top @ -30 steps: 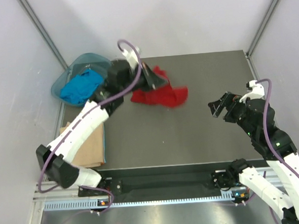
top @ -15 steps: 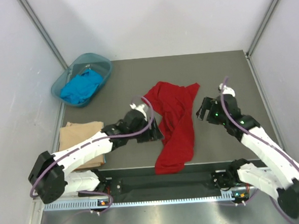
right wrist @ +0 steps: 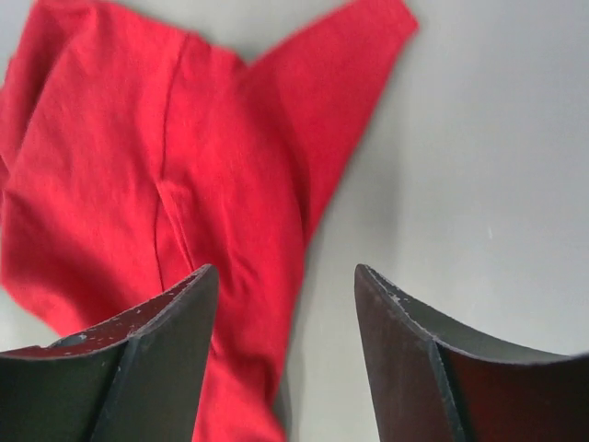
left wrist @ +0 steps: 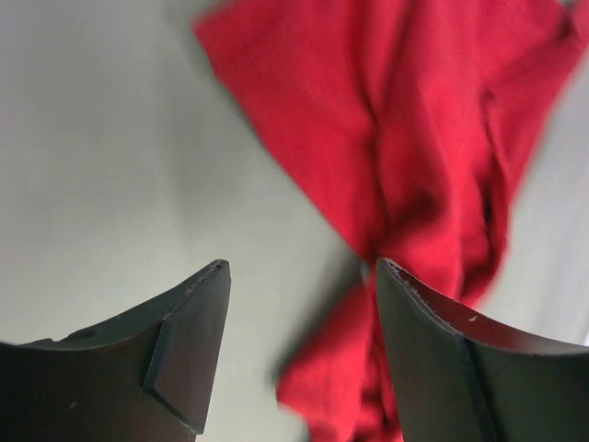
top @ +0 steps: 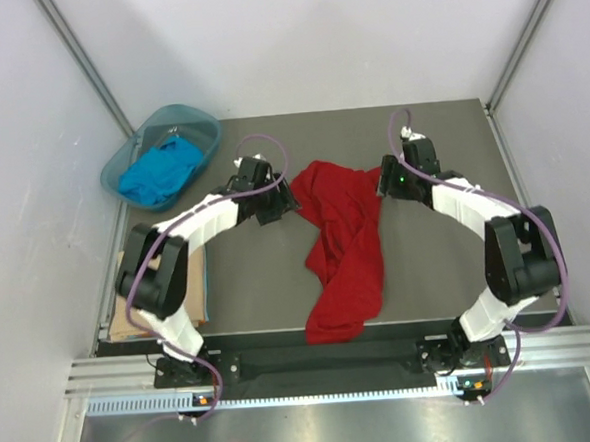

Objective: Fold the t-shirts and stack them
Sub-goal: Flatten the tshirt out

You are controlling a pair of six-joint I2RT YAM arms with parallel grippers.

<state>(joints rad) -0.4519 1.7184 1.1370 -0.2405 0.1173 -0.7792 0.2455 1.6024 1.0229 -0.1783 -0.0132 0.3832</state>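
We saw the red t-shirt [top: 346,238] rumpled lengthwise from the table's [top: 458,261] centre toward 6 o'clock. The left gripper [left wrist: 299,267] at its 10 o'clock corner and the right gripper [right wrist: 285,269] at its 1 o'clock sleeve were both released, grasping nothing. The blue t-shirt [top: 157,174] lay in the basin [top: 193,117] at 10 o'clock, and the tan t-shirt [top: 196,267] lay at 8 o'clock.

Grey desk [top: 448,262]: red shirt [top: 347,248] sprawled crumpled down the middle, reaching the near edge; tan shirt [top: 192,292] folded flat near left; teal basin [top: 206,121] at the far-left corner.
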